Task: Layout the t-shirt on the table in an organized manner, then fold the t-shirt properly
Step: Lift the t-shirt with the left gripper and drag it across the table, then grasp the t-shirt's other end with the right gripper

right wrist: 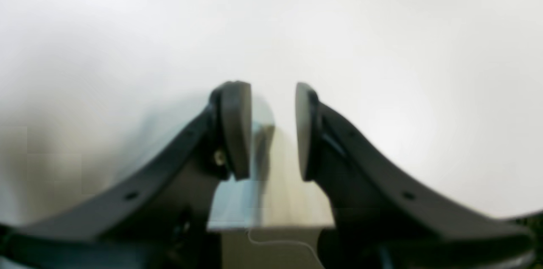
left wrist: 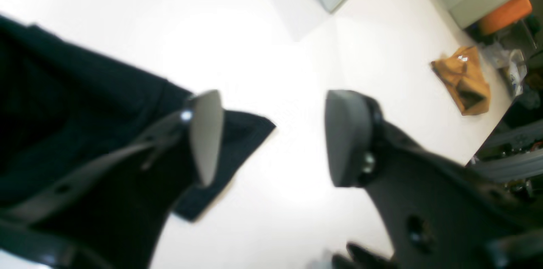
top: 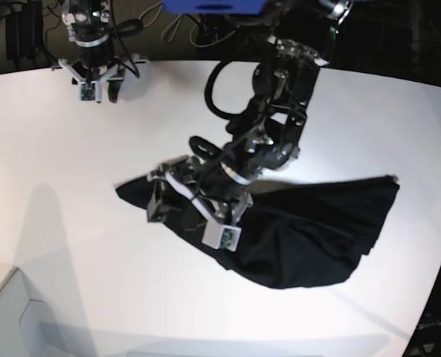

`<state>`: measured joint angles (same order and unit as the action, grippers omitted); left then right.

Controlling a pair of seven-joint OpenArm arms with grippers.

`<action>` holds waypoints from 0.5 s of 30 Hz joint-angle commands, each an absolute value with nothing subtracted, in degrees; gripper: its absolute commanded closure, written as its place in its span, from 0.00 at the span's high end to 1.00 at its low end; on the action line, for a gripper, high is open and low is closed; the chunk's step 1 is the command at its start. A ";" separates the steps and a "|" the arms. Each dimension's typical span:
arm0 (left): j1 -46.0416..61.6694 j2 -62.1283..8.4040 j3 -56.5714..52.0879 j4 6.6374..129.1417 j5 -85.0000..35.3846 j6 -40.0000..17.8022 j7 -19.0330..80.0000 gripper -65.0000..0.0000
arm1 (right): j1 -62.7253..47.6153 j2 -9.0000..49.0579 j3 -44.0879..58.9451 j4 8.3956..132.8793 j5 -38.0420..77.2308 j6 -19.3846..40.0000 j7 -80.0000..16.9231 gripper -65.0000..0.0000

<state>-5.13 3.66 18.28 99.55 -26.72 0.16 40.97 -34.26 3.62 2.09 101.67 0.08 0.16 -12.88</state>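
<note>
Nearest the base camera, along the bottom edge, a pale grey box corner (top: 1, 312) sits at lower left on the white table (top: 71, 149). Just beyond it the black t-shirt (top: 317, 230) lies crumpled across the middle and right of the tabletop: a broad rumpled mass at right running out to a point near the table's right edge, and a narrow strip reaching left. No print or label shows from this side.

Over the shirt's left strip hangs the left gripper (top: 194, 204), wrist bent down, its small white camera block well above the cloth. Left wrist view: jaws stand wide apart, nothing held, only white table and a corner of the t-shirt showing between them. One light grey pad (left wrist: 205, 135) sits in front of a dark fold of the t-shirt (left wrist: 85, 103), whose corner pokes out just past it; pad and cloth do not touch. The other finger (left wrist: 348, 137) is over bare table, clear of the cloth.

Farther on in that view, a crumpled tan-orange cloth (left wrist: 464, 80) lies near the table's edge, with clutter beyond.

Far back left in the base view, the right gripper (top: 94, 82) hangs well apart from the shirt. Right wrist view, blurred: jaws (right wrist: 273, 131) partly open with a narrow gap, nothing held, white table behind.
</note>
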 commanded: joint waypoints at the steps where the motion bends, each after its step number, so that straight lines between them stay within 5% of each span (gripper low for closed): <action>1: -5.85 2.15 17.80 102.02 -26.95 0.22 39.34 0.63 | -34.42 3.82 2.15 102.64 0.13 0.13 -11.47 0.29; 7: -6.02 -7.60 5.49 103.69 -26.95 0.31 38.90 0.66 | -33.80 4.00 1.80 102.55 0.13 0.13 -11.47 0.29; 15: -8.66 -7.78 -13.49 90.95 -27.12 0.31 38.90 0.66 | -30.55 4.00 1.63 99.82 0.13 0.22 -11.47 0.29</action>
<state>-7.35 -7.73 -13.58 89.80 -26.48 0.89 40.05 -30.46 3.81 1.58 98.85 0.08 0.19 -12.78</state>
